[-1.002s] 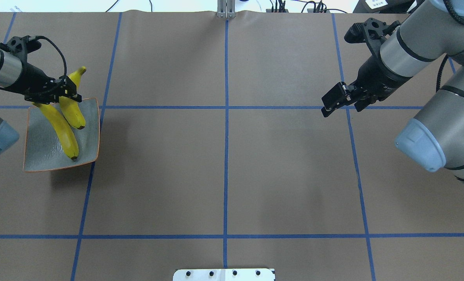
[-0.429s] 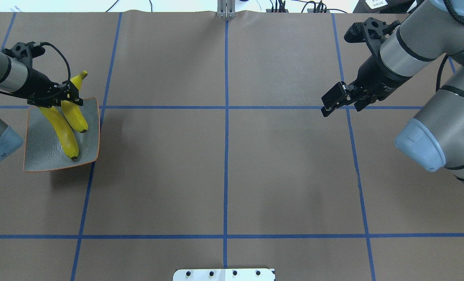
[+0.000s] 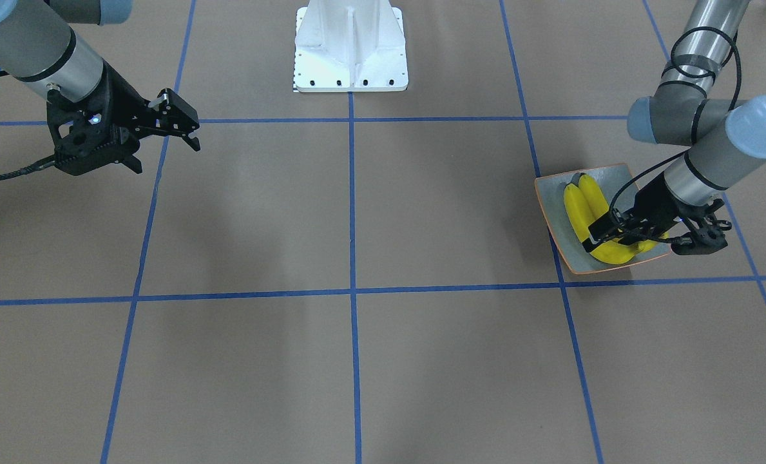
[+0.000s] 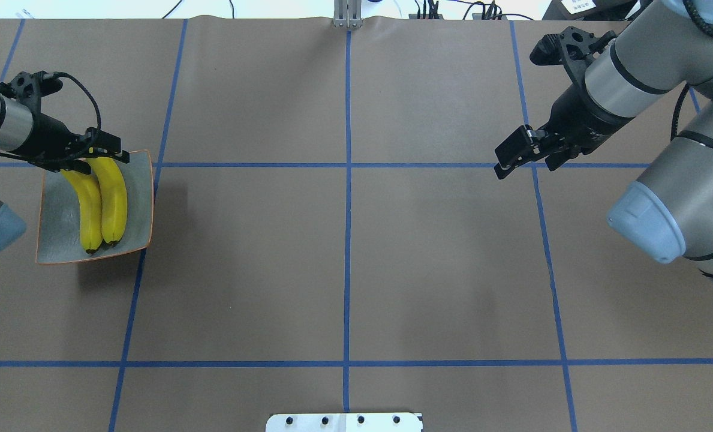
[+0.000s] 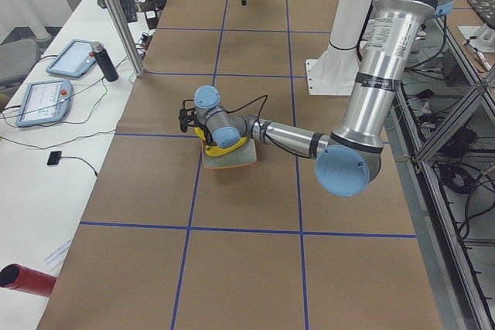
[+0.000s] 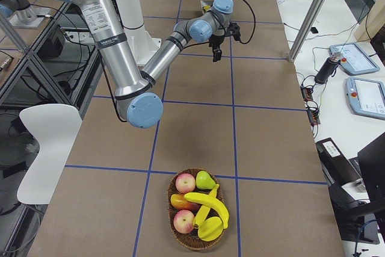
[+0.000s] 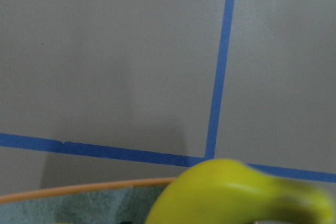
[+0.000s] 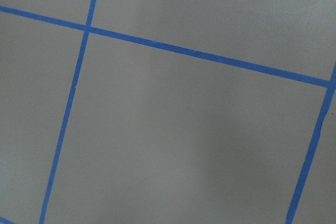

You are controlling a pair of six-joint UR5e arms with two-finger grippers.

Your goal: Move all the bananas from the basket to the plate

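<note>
Overhead exterior footage is dominated by the brown desk [image 4: 440, 258], which is divided into squares by blue tape lines. Near its left edge the plate [image 4: 56, 231] is set. Two bananas [image 4: 114, 201] are laid on it lengthwise, side by side and touching, with their dark tips pointed toward the robot. The left gripper [image 4: 107, 153] is lowered over the far ends of that pair, at the plate's far rim. Its jaws are down at those ends, but they are opening and no banana is pinched. In the left wrist view a blurred yellow curve is seen close under the camera, just above the plate's orange rim.

The right gripper [image 4: 527, 165] is held above bare desk on the opposite side, well apart from the plate. Its jaws are spread and nothing is held between them, which is also seen from the front-facing camera. Only bare desk and tape are shown by the right wrist camera.

The basket [image 6: 194, 247] is seen in the exterior right view, at the desk's end on the robot's right, far from the plate. Two more bananas [image 6: 210, 204] are lying in it, together with other fruit [image 6: 185, 183], including a green pear [image 6: 205, 179].
</note>
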